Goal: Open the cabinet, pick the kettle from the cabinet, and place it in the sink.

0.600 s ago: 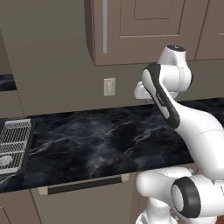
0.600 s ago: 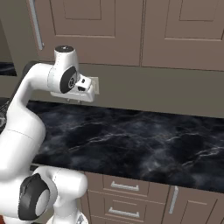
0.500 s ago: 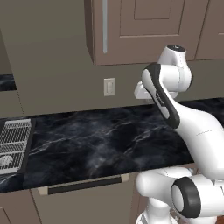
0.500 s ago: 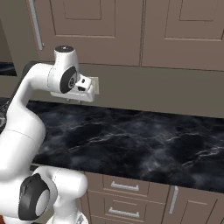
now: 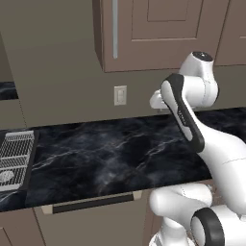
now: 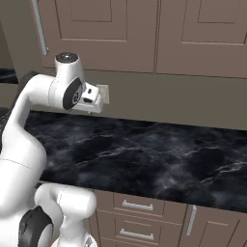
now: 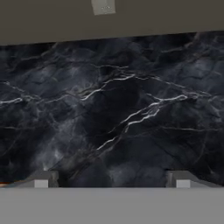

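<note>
1. Left base view: the cabinet hangs on the wall at top, doors shut, with a vertical silver handle near its left edge. A wall outlet sits on the grey wall below it. The black marble surface runs across the middle. At the far left edge a silver wire rack lies in a dark recess; whether this is the sink I cannot tell. The arm rises from the lower right, elbow bent, its hand held above the back of the surface near the wall. The end effector itself is hidden behind the arm's links.

2. Right base view: the cabinet doors are closed, the handle at upper left. The arm comes up at left; its wrist is level with the outlet, which is partly covered by the hand. The end effector's fingers cannot be made out here. Beige drawers with silver pulls sit under the surface.

3. Hand view: the camera looks down on the marble surface, with the outlet at the top edge. The end effector has its two fingertips set wide apart at the bottom, open, with nothing between them. The kettle is not visible with the cabinet doors shut.
</note>
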You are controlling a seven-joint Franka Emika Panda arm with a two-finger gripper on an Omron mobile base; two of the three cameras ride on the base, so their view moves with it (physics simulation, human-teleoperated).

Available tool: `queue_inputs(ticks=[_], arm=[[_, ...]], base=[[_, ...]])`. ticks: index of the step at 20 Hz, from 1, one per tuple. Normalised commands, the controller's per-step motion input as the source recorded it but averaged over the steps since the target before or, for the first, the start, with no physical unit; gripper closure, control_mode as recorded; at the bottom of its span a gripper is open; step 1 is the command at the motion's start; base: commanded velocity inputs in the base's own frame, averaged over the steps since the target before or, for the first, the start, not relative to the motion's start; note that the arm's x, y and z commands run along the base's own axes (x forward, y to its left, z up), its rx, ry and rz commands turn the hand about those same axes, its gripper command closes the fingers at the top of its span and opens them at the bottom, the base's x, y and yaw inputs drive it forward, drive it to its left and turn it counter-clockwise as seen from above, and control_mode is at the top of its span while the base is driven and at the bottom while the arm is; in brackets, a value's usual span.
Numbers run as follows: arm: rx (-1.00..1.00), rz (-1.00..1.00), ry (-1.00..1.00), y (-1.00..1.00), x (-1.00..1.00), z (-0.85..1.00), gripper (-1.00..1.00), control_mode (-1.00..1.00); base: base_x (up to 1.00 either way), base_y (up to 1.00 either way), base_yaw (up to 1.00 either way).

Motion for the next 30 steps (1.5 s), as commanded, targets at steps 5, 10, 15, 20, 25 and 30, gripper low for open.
queue_inputs(ticks=[5,10,15,20,25,30], arm=[[0.00,0.00,-0.21,0.18,-0.17,0.10,-1.00,-1.00],[0.00,0.00,-0.19,0.21,-0.13,0.14,-1.00,-1.00],[0.00,0.00,-0.15,0.19,-0.12,0.17,-1.00,-1.00],[0.00,0.00,-0.09,0.18,-0.09,0.19,-1.00,-1.00],[-0.02,0.00,-0.04,0.18,-0.05,0.21,-1.00,-1.00],[-0.03,0.00,0.00,0.17,-0.02,0.23,-1.00,-1.00]], base=[[0.00,0.00,0.00],[0.00,0.00,0.00],[0.00,0.00,0.00],[0.00,0.00,0.00],[0.00,0.00,0.00],[0.00,0.00,0.00]])
